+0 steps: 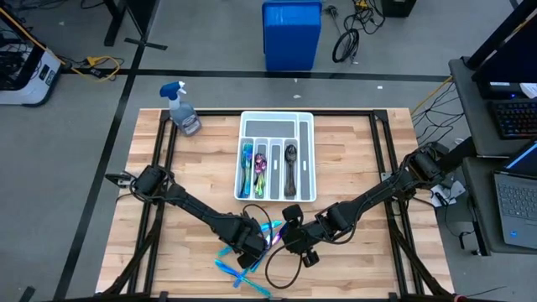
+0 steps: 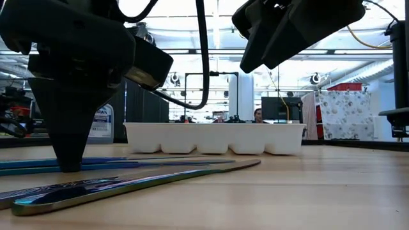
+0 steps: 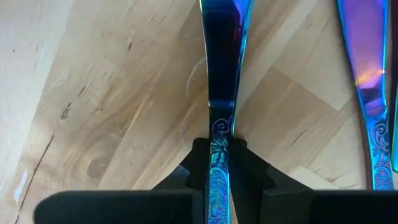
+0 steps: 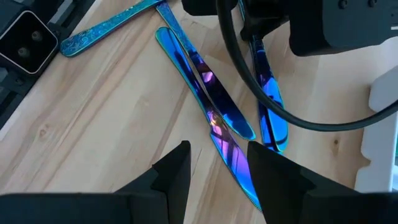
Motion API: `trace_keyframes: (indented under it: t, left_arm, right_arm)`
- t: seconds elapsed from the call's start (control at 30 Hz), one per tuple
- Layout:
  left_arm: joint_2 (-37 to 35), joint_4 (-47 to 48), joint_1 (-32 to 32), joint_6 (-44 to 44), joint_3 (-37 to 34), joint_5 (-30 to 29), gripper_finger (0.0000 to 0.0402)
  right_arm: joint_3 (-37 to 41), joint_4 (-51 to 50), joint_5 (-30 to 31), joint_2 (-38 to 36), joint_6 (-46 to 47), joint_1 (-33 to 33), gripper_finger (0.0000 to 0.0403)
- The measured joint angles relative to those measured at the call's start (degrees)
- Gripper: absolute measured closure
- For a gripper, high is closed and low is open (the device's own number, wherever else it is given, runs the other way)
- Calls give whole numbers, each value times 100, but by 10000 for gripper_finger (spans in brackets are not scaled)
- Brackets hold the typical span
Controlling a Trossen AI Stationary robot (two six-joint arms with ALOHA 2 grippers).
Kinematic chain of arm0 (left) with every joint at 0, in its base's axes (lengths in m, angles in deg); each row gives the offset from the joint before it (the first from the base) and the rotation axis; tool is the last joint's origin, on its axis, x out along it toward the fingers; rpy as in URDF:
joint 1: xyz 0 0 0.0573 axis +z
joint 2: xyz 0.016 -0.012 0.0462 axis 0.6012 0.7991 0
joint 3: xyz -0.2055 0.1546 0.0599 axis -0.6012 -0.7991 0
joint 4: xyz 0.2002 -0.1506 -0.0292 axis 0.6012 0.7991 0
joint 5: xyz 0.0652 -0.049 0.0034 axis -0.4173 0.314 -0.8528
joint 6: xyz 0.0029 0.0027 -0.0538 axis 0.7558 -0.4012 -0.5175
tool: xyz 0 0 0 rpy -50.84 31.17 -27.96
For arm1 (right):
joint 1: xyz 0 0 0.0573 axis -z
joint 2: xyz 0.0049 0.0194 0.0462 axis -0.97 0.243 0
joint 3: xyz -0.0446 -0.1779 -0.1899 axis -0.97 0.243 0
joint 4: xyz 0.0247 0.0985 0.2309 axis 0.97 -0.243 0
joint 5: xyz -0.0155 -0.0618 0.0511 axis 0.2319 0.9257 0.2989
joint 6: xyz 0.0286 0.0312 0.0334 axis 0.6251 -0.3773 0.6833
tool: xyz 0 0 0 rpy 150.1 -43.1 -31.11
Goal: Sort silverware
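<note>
- A spray bottle (image 1: 182, 109) is standing at the table's (image 1: 369, 252) far left corner; the white tray (image 1: 307, 159) is sitting mid-table, already holding cutlery.
- The left gripper (image 3: 219, 163) is pinching a blue knife (image 3: 221, 74) by its handle, near the tray's near edge.
- The right gripper (image 4: 219, 163) is hovering with fingers apart above two more knives (image 4: 214, 106), touching nothing.
</note>
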Motion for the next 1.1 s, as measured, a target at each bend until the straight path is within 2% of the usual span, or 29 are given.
trace_keyframes:
  t: [0.33,0.77,0.97,1.1]
  left_arm:
    - [42,295,-24,184,374,-174,377]
    - [13,424,7,146,430,-330,377]
    - [-339,435,81,-335,440,-900,377]
    - [-671,389,163,-784,443,-1553,377]
  right_arm:
    - [0,-2,-1,2,139,-28,261]
    - [0,-11,-2,2,173,-377,261]
    - [0,-50,-2,2,423,-648,261]
    - [0,-142,66,2,697,-802,261]
